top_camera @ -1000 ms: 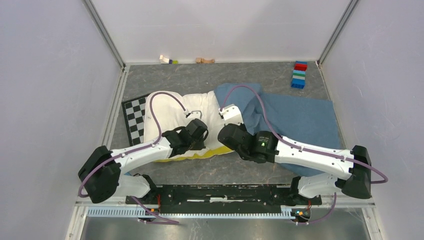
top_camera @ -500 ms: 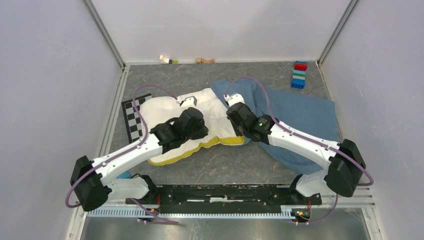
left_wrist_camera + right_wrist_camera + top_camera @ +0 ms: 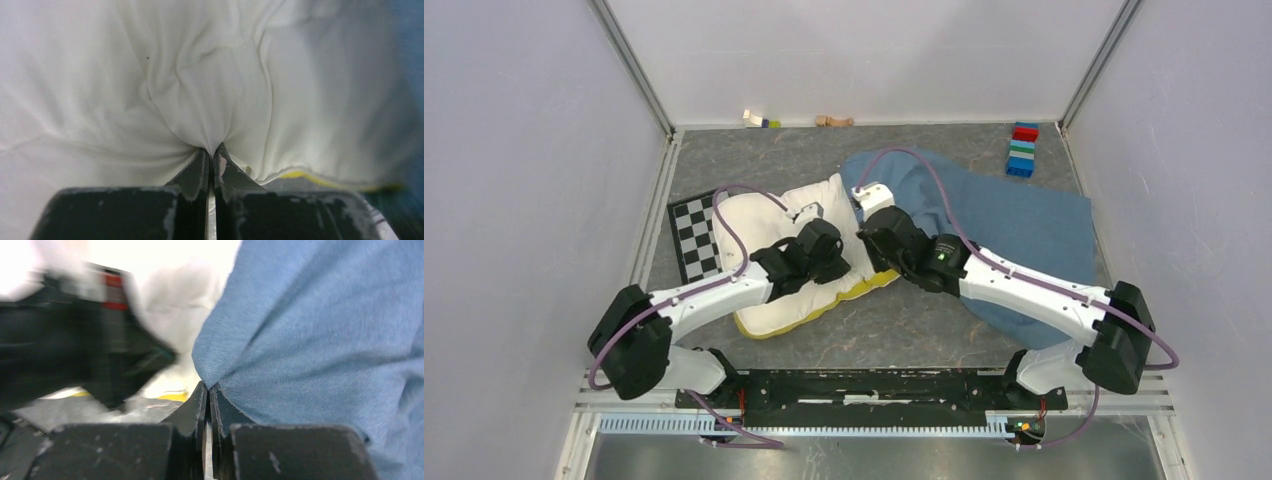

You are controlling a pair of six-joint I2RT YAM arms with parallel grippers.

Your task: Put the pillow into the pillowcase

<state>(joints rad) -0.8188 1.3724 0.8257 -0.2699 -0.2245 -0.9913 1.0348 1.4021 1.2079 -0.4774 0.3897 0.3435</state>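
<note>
The cream-white pillow [image 3: 764,225] lies left of centre, its yellow band [image 3: 864,289] along the near edge. It fills the left wrist view [image 3: 190,75]. My left gripper [image 3: 211,150] is shut on a pinched fold of its cover, close to the pillow's right end [image 3: 816,215]. The dusty-blue pillowcase [image 3: 1014,225] lies spread to the right, and its left edge meets the pillow. My right gripper [image 3: 207,387] is shut on that blue edge [image 3: 310,330], at the pillow's right end [image 3: 871,197]. The two grippers sit close together.
A checkerboard mat [image 3: 690,235] pokes out from under the pillow's left side. A stack of coloured bricks [image 3: 1021,150] stands at the back right. Small toys [image 3: 761,119] and a wooden piece [image 3: 833,121] lie along the back wall. Side walls close in left and right.
Both grippers have moved back and a little closer together with their cloth. The pillow has turned and bunched narrower, and the pillowcase's left edge has been drawn along beside its right end.
</note>
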